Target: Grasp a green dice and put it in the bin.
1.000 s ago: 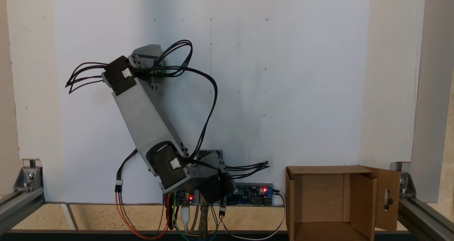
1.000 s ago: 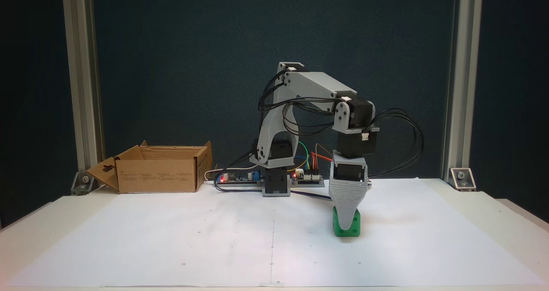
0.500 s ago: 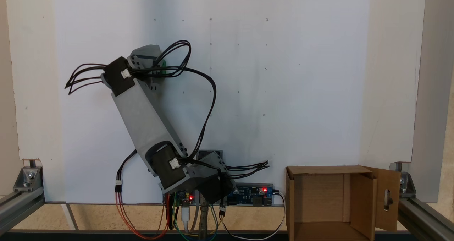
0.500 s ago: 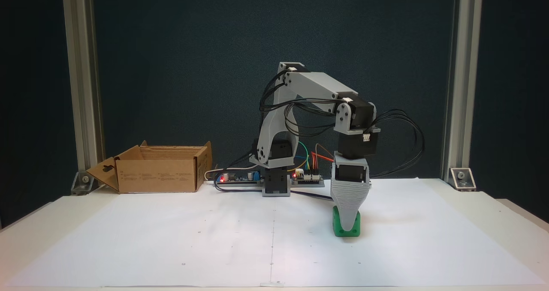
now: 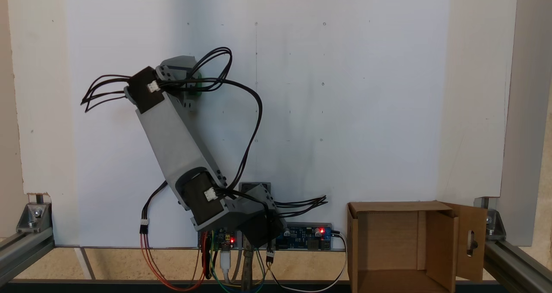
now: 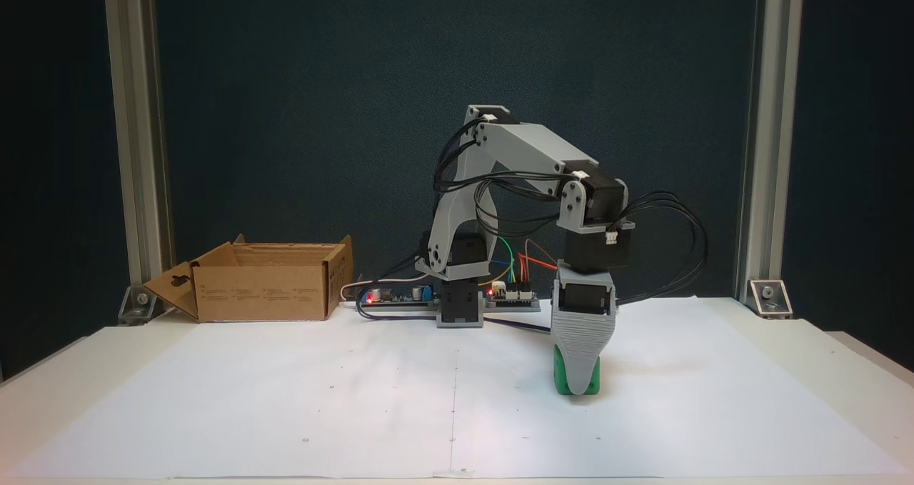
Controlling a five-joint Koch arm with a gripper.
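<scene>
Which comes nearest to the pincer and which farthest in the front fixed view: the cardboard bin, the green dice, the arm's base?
1. Green dice: directly at the pincer tip.
2. Arm's base: behind, to the left.
3. Bin: far left, at the back.

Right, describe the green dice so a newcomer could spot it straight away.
Start at the white paper sheet covering the table, then find the grey arm bent over its right half in the front fixed view. Directly under the arm's downward-pointing gripper sits the green dice, resting on the paper. It is the one bright green thing on the sheet, far from the brown cardboard bin.
</scene>
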